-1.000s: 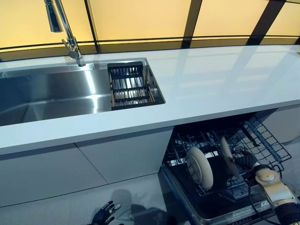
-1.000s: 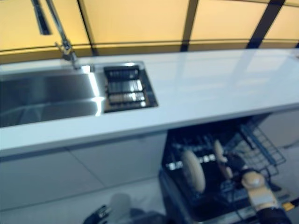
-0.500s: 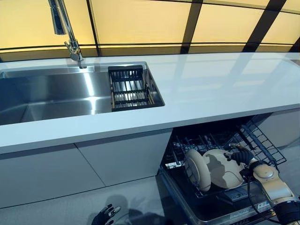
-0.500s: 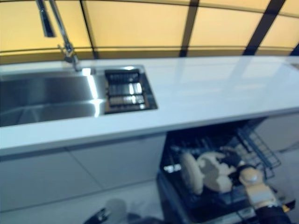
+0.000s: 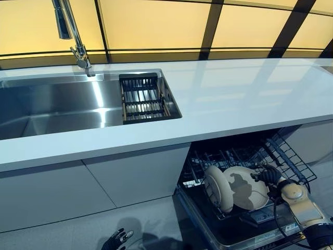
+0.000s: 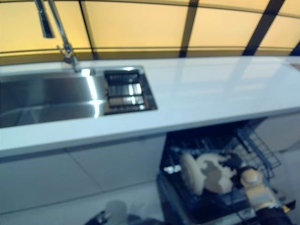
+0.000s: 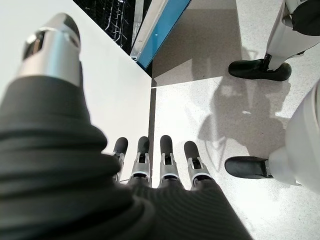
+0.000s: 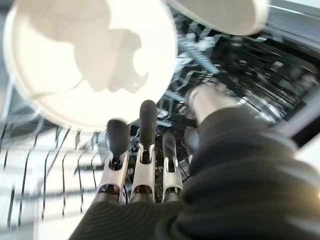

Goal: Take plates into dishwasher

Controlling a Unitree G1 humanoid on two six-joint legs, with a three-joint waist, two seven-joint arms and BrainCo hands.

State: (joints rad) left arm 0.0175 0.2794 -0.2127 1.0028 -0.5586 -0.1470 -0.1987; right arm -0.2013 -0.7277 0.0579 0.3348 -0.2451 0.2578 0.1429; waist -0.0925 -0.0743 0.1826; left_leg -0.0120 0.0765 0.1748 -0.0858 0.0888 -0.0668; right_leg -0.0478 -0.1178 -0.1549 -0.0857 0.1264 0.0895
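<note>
In the open dishwasher rack under the bench, the right hand rests straight-fingered beside a leaning plate, another plate alongside. The left hand hangs relaxed, empty.

Two cream plates stood in a black wire rack, under a white countertop with a steel-grey sink, amber panels framed in black, and pale grey cabinet fronts.
</note>
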